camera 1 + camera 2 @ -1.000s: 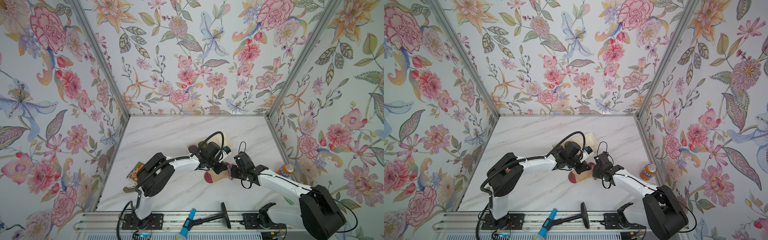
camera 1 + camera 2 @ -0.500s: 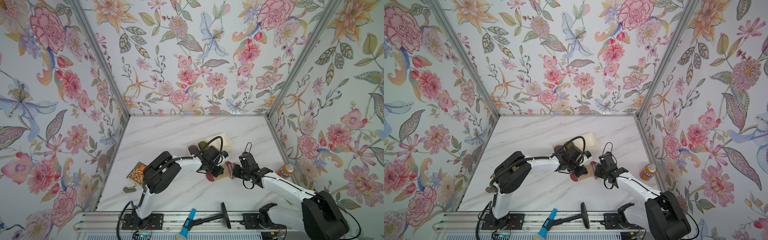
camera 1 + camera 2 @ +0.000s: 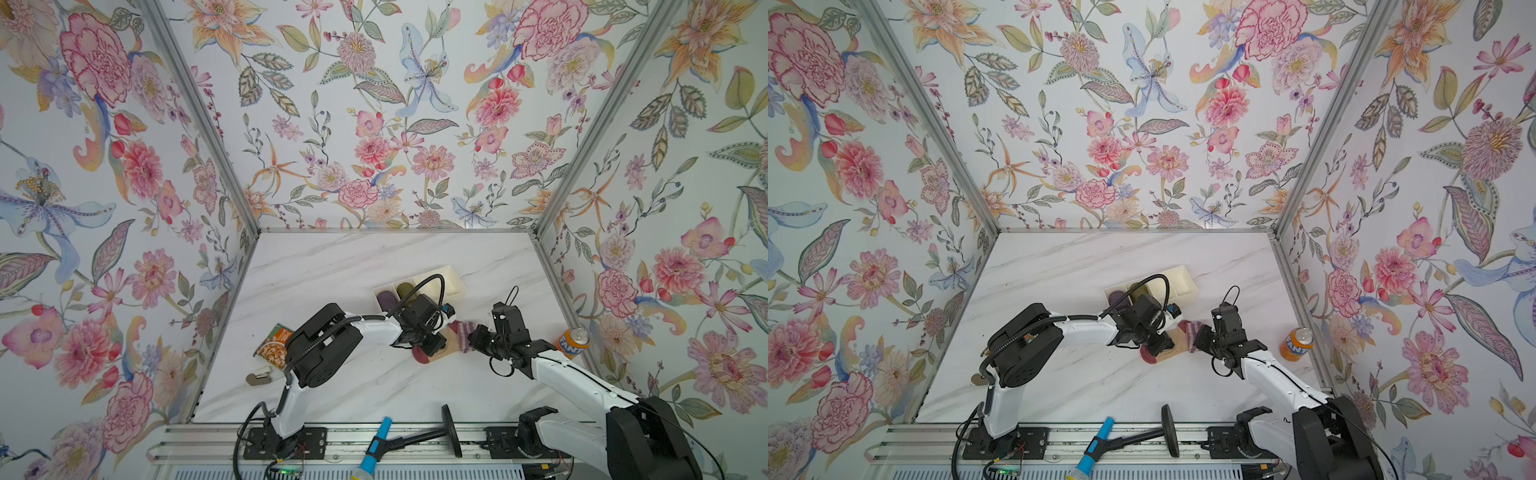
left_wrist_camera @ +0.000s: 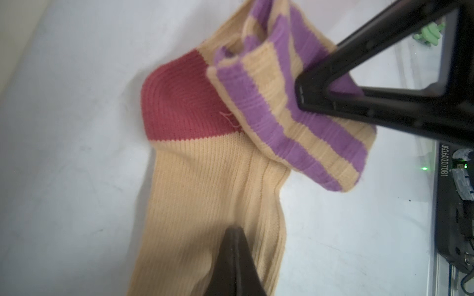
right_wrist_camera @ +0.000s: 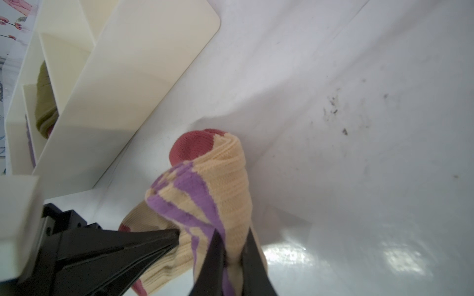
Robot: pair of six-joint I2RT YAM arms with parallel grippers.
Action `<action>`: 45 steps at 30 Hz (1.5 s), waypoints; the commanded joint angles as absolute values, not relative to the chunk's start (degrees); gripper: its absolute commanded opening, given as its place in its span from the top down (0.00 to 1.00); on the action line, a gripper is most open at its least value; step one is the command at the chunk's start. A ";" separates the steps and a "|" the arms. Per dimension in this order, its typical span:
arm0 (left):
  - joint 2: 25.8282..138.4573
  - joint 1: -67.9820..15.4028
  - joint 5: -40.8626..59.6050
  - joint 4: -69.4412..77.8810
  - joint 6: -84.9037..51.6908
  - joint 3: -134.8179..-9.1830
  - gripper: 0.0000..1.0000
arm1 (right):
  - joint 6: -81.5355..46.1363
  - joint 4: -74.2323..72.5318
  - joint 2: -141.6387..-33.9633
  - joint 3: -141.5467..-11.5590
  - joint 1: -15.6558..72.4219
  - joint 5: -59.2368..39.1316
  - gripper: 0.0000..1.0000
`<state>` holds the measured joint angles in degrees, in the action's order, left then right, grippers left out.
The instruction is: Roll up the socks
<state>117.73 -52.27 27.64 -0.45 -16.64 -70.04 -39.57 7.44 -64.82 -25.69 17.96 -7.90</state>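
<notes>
Left gripper [image 4: 232,237] has drawn back from the tray [image 5: 143,64]; its shut fingers hold nothing, pressing the socks [image 4: 205,184] beneath their tips, while the right gripper [image 5: 234,247] pinches the folded striped cuff [image 5: 195,194] between its fingers; further pull risks dragging the fabric from under the left tips, loosening the roll

My four views: a stereo pair overhead, one camera per wrist.
Both top views look steeply down on the whole table [image 3: 374,386]; my wrist cameras sit close over the socks [image 4: 210,184], from opposite sides.
</notes>
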 commanded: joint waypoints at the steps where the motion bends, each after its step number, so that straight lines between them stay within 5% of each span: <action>1: 119.80 -51.94 22.55 -9.56 -14.96 -65.53 0.98 | -40.36 5.56 -64.58 -24.94 17.39 -8.47 0.94; 24: 120.91 -51.99 20.71 -13.00 -11.78 -61.44 1.00 | -41.46 2.48 -66.41 -23.02 11.48 -21.89 0.93; 45: 116.52 -51.94 27.80 -10.52 -12.39 -61.15 1.00 | -38.61 7.55 -70.99 -23.97 10.97 -15.14 0.95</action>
<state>114.61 -52.27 27.62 2.50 -12.80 -64.58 -40.16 4.25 -69.63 -23.22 10.74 -19.46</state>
